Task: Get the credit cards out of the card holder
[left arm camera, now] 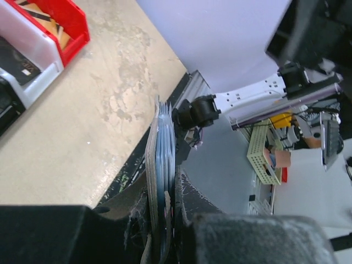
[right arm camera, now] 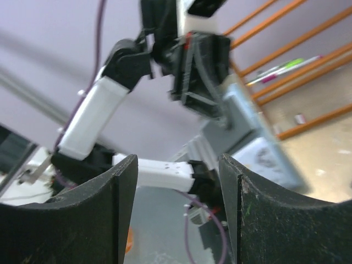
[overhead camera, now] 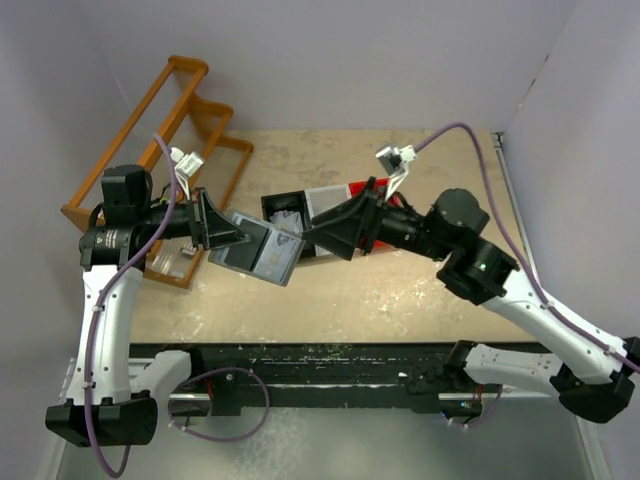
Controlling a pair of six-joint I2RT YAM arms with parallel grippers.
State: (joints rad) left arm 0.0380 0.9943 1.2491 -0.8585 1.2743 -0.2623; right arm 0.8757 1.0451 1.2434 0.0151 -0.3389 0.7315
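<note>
The grey card holder (overhead camera: 252, 250) is held up above the table, tilted. My left gripper (overhead camera: 228, 236) is shut on its left edge. In the left wrist view the holder (left arm camera: 152, 159) is edge-on between my fingers, with the left gripper (left arm camera: 163, 199) clamped on it and the thin bluish-pale credit cards (left arm camera: 165, 149) stacked inside. A pale card face (overhead camera: 276, 256) shows on the holder from above. My right gripper (overhead camera: 308, 232) is open and empty, its tips just right of the holder's right edge. In the right wrist view the right gripper (right arm camera: 179, 212) faces the holder (right arm camera: 254, 144), which is apart from it.
A black bin (overhead camera: 285, 212), a white bin (overhead camera: 325, 200) and a red bin (overhead camera: 362, 188) stand side by side behind the grippers; the red bin (left arm camera: 61, 22) and the white bin (left arm camera: 30, 58) show in the left wrist view. An orange wooden rack (overhead camera: 175, 130) stands at the far left.
</note>
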